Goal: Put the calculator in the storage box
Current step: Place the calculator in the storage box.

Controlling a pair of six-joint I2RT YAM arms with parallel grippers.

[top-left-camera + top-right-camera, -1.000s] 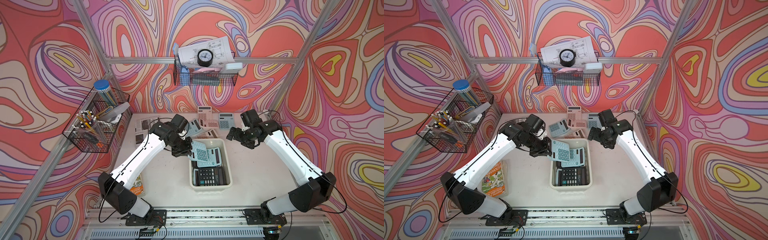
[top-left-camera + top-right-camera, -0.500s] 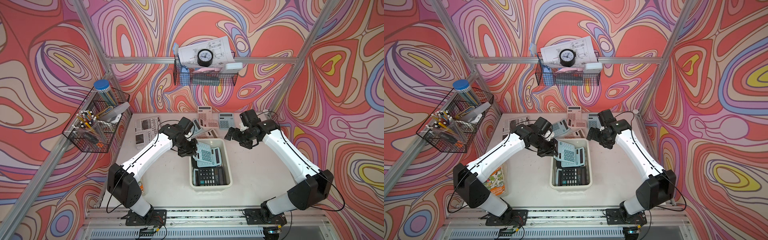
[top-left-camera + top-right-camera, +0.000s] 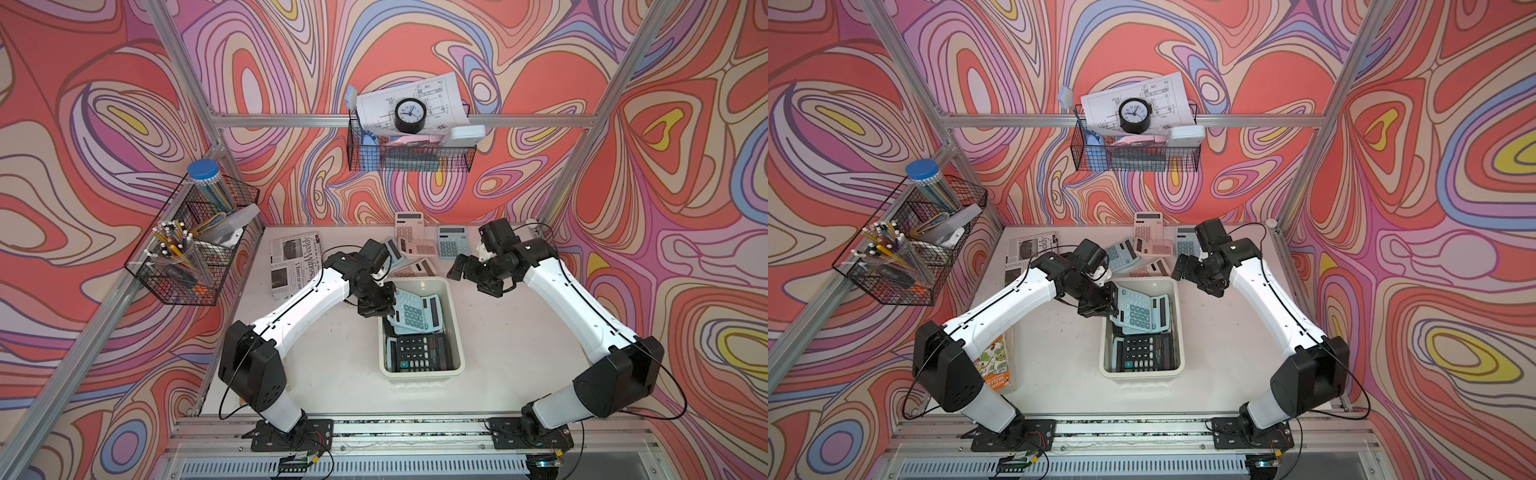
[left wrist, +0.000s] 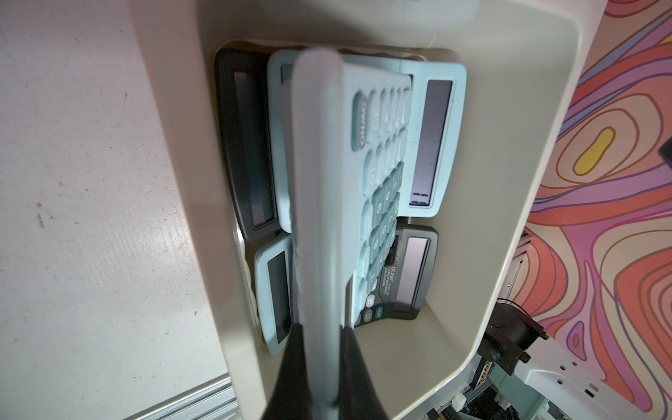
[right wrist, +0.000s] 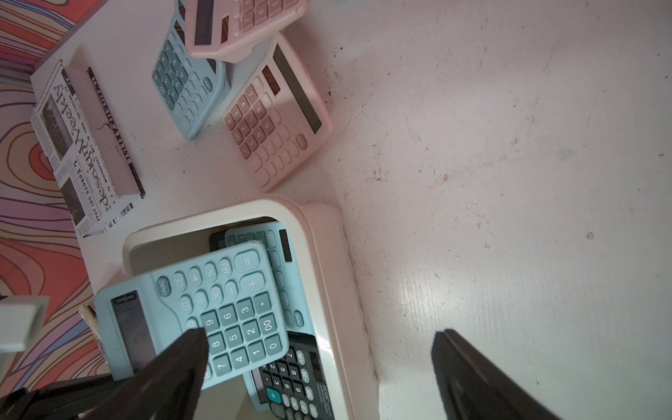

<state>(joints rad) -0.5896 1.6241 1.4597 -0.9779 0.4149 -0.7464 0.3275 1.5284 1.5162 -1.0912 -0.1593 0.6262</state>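
My left gripper [image 3: 380,301] [image 3: 1100,301] [image 4: 322,338] is shut on the edge of a light blue calculator [image 3: 409,309] [image 3: 1136,309] [image 4: 327,182] [image 5: 203,309]. The calculator is tilted and hangs over the far end of the cream storage box [image 3: 419,372] [image 3: 1142,372] [image 4: 491,182] [image 5: 327,272]. Inside the box lie a black calculator [image 3: 417,353] [image 5: 294,374] and other blue ones. My right gripper [image 3: 471,279] [image 3: 1196,276] [image 5: 320,332] is open and holds nothing. It hovers above the table just beyond the box's far right corner.
Several pink and blue calculators [image 3: 417,247] [image 5: 276,120] lie on the table behind the box. A newspaper-print book [image 3: 293,266] [image 5: 87,145] lies at the far left. Black wire baskets hang on the left wall [image 3: 195,245] and the back wall [image 3: 409,151]. A colourful booklet [image 3: 996,365] lies by the left arm's base.
My left arm has carried the blue calculator to the right and lower, over the box's far end. The right arm has hardly moved.
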